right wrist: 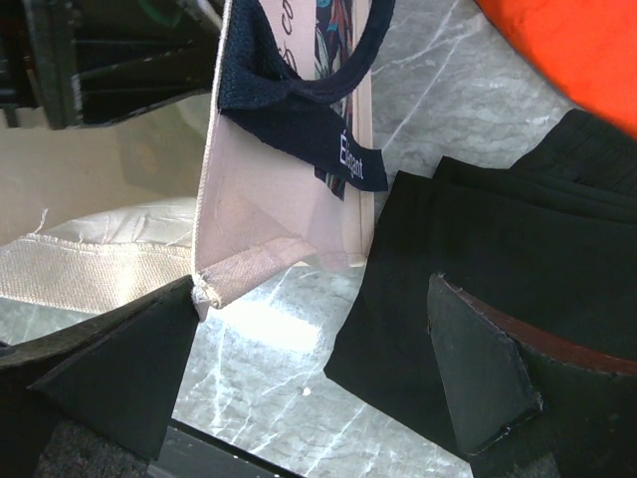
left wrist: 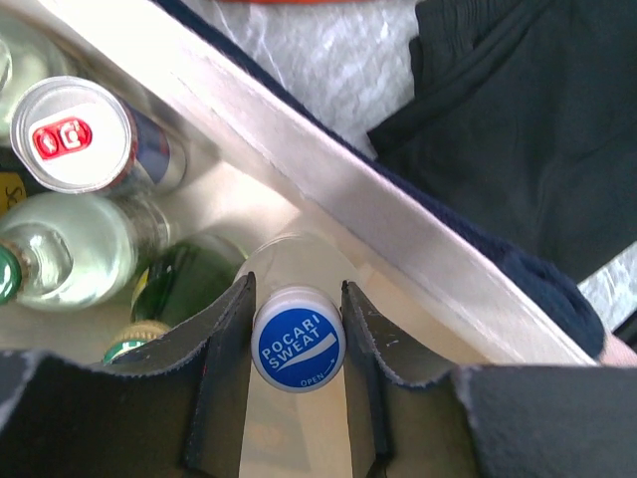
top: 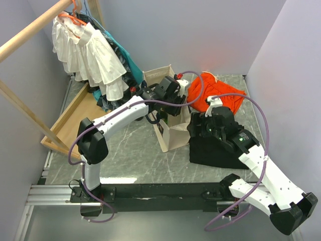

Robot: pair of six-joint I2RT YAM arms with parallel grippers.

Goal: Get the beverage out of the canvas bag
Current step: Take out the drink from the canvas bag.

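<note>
The beverage [left wrist: 297, 351] is the bottle with the blue Pocari Sweat cap. It stands upright inside the canvas bag [top: 173, 134], hard against the bag's near wall. My left hand [left wrist: 295, 299] has reached down through the bag's mouth and is directly over it. One finger lies against each side of the cap, so I judge this hand to be clenched on the bottle's top. The bottle's long axis points straight up at my wrist, so the only way out is a plain vertical lift along that line. The beige rim is just beside the bottle on one side. On the other side a green bottle [left wrist: 179, 289] nearly touches it, with a clear glass bottle [left wrist: 85, 249] and a silver can [left wrist: 75, 134] a little further in. There is almost no room to move sideways, and a tilted pull could snag the rim or knock a neighbour. My right hand [right wrist: 309, 349] is released, its fingers spread wide. It hovers well above the desk beside the bag's outer corner, and a fold of the canvas hem touches one finger. The strap handle [right wrist: 289, 105] hangs just above it. This hand is close enough to steady the bag, which I expect will want to rise with the bottle. Under and beside this hand a black cloth [right wrist: 518, 239] lies on the desk [top: 135, 150]. An orange cloth [top: 215, 93] sits behind that. Above the bag's mouth the space is open.
</note>
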